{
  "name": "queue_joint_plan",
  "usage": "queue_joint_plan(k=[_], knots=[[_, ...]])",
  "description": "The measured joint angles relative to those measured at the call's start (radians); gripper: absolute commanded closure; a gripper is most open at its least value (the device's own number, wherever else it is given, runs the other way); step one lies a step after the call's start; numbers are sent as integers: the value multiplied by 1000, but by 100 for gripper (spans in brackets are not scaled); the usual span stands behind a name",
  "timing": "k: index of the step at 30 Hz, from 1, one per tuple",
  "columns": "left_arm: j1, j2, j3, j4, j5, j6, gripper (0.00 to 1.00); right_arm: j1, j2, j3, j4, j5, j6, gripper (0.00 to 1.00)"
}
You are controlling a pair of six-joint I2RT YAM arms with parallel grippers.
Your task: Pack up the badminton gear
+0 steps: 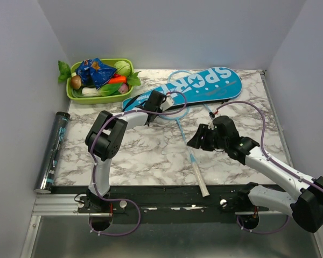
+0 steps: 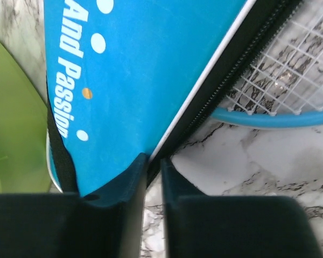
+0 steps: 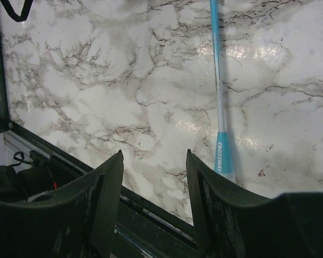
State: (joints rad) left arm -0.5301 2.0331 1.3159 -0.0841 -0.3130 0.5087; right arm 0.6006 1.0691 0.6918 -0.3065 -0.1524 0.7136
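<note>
1. White walls box in the marbled surface (image 1: 151,158). A green tray (image 1: 74,97) of toy vegetables sits in the far left corner, and the dark tube (image 1: 55,148) lies along the left edge.
2. The blue cover (image 1: 207,87) lies across the far side, lettering up. One racket (image 1: 192,158) lies with its head at the cover's narrow end and its white butt toward the near edge.
3. My left jaws are drawn nearly together on the cover's edge at that narrow end. In the left wrist view the white piping and black zip (image 2: 242,54) run down into the slim gap between the fingers (image 2: 126,215). I read that as a pinch on the cloth, though I cannot tell how firm it is.
4. My right jaws are spread with nothing between them, hovering above bare surface just beside the racket's shaft.
5. The step in hand, as I judge it, is opening the cover's mouth so the racket can slide in. To do it well I'd check that I've caught only the upper layer. Then I'd lift gently, a little away from the racket head (image 2: 280,115), and watch that the whole cover doesn't drag.
6. With the right jaws I'd take the shaft near the handle, square across it, and feed the head in low and flat. The thin frame could snag on the zip teeth.
</note>
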Motion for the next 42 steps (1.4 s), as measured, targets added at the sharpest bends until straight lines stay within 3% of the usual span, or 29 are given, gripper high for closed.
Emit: queue_joint_plan(k=[1, 13, 26, 32, 34, 36, 42], knots=[[1, 3, 1, -3, -1, -1, 100, 0, 0, 0, 0, -1, 0, 42], [-3, -22, 52, -98, -5, -43, 100, 0, -41, 0, 5, -2, 0, 43], [-36, -360, 76, -365, 64, -293, 100, 0, -216, 0, -105, 103, -18, 45], [-108, -628, -73, -431, 97, -457, 100, 0, -227, 4, -138, 138, -23, 49], [-147, -726, -156, -435, 127, -531, 100, 0, -221, 6, -138, 138, -23, 47], [-179, -799, -224, -435, 150, -589, 100, -1, -221, 6, -134, 133, -19, 38], [-308, -941, -426, -412, 167, -780, 100, 0, -262, -12, -51, 95, 40, 36]])
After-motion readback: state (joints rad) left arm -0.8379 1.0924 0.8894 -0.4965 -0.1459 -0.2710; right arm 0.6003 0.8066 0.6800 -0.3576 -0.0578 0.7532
